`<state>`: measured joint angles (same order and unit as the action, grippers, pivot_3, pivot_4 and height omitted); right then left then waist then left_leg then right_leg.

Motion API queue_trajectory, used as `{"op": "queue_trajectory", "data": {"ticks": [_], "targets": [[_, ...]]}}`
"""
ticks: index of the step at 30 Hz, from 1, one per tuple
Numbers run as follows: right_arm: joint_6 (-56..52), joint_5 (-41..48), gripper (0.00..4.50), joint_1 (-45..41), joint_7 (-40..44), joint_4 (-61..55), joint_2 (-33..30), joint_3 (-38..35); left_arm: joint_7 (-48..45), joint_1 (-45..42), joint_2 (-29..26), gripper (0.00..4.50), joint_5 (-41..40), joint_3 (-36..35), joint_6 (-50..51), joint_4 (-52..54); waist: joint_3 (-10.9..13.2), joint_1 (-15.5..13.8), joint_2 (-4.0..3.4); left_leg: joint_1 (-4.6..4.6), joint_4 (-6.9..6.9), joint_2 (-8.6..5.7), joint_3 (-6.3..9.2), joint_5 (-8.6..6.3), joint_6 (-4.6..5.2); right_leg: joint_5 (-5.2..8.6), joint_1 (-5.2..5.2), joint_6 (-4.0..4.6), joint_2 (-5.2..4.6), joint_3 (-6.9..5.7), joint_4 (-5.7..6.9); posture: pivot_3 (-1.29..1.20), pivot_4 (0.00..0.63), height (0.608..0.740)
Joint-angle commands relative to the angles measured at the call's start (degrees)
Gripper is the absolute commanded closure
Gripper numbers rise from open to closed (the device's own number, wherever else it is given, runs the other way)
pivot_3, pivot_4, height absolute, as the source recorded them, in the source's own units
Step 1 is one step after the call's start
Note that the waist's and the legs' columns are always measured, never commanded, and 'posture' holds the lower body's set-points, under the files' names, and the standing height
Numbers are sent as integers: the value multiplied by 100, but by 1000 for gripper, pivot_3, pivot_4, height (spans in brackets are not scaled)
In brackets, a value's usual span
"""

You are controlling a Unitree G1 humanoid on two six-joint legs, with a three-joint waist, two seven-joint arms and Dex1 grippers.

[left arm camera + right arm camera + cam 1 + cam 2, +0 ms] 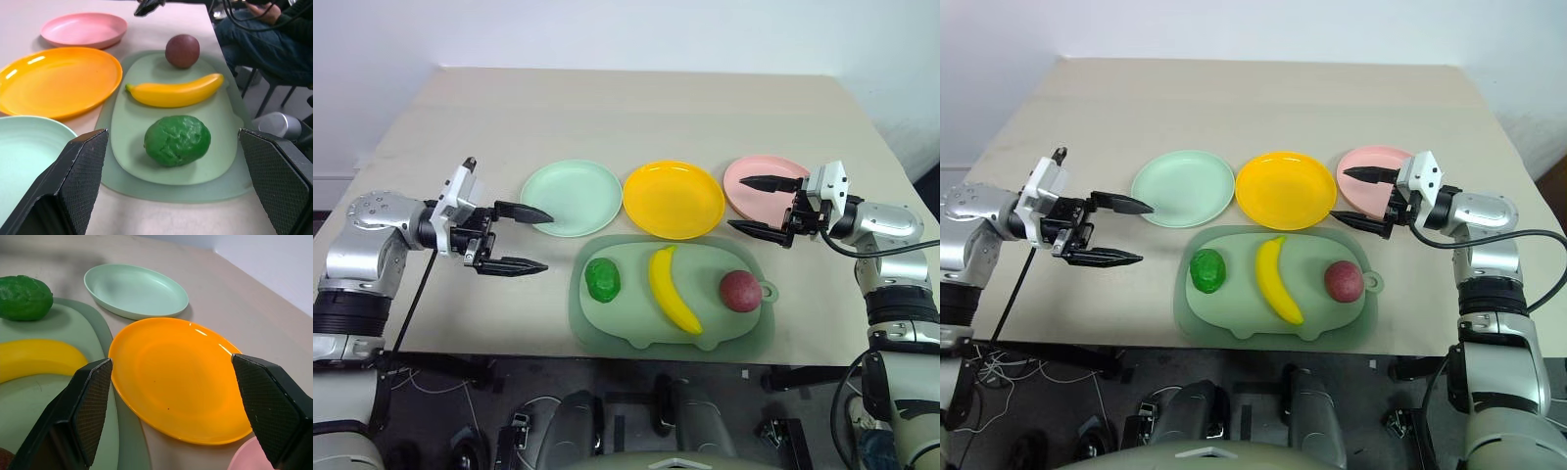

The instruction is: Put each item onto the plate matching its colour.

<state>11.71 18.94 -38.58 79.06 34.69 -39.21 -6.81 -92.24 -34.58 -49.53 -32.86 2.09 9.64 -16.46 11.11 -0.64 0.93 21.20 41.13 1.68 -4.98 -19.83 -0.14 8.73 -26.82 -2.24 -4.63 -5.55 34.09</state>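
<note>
From my head camera I see my left pincer (524,240) hanging over the worktop (607,108), spread wide and gripping nothing, its upper finger tip over the near edge of the green plate (572,197). My right pincer (756,207) is spread wide too and holds nothing; its upper finger lies over the pink plate (756,183), its lower one over the worktop beside the board (607,328). The 3 plates stand in a row, the yellow plate (674,199) between the other 2, all bare. In front of them, on the pale green board, lie the 3 items: the vegetable (602,280) toward my left, the banana (672,289) in the middle, the red fruit (740,291) toward my right. None is on a plate.

My left wrist camera looks between my 2 spread fingers (80,169) straight at the vegetable (177,140), with the banana (176,92) and red fruit (182,50) beyond it on the board (127,147). The fingers touch none of them. A seated person's legs (259,44) show past the worktop's edge.

My right wrist camera looks between my open fingers (90,406) onto the yellow plate (178,377), with the green plate (135,290) beyond and the vegetable (24,297) and banana (39,358) off to the side.
</note>
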Motion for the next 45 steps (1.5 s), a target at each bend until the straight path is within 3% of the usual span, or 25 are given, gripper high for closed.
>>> {"op": "queue_trajectory", "data": {"ticks": [1, 14, 27, 37, 40, 45], "targets": [[100, 31, 393, -104, 1, -14, -45, -71, -22, -138, 12, 38, 65, -183, -7, 68, 0, 7, 0, 0, 0, 0, 0, 0, 0, 0, 0, 0, 0, 0, 0, 0, 150, 740], [74, 70, 393, 69, -86, -196, -143, -170, -26, -285, 121, 38, 122, -130, -31, -72, 0, 8, 0, 0, 1, 0, 0, 1, -1, 0, 0, 0, 0, 0, 0, 0, 150, 740], [-24, 46, 393, -80, -80, -128, -89, -88, 139, -2, 140, 38, 245, -588, -46, -1, 0, 3, 0, 0, 0, 2, 0, 1, -2, 0, -1, 0, 1, 0, 1, 0, 150, 740], [-1290, 165, 393, -448, -230, -136, -113, -20, 71, 104, 352, 38, 151, -469, 163, 397, 0, 7, 0, 1, 1, 1, -1, 4, -7, 0, -1, 0, 0, 0, 1, 0, 150, 740], [-1814, 123, 393, -232, -5, -413, -285, 159, 2, 20, 394, 38, 170, -444, 174, 314, 0, -1, 0, 1, 1, 1, 0, 1, -3, 0, -1, 0, 0, 0, 1, 0, 150, 740], [-1826, -39, 393, 213, 218, -1088, -570, 381, -26, -144, 418, 38, 181, -359, 121, 151, 0, 3, 0, 7, 1, -1, 4, 0, 0, -1, -2, -1, -1, -3, -2, 0, 150, 740]]}}
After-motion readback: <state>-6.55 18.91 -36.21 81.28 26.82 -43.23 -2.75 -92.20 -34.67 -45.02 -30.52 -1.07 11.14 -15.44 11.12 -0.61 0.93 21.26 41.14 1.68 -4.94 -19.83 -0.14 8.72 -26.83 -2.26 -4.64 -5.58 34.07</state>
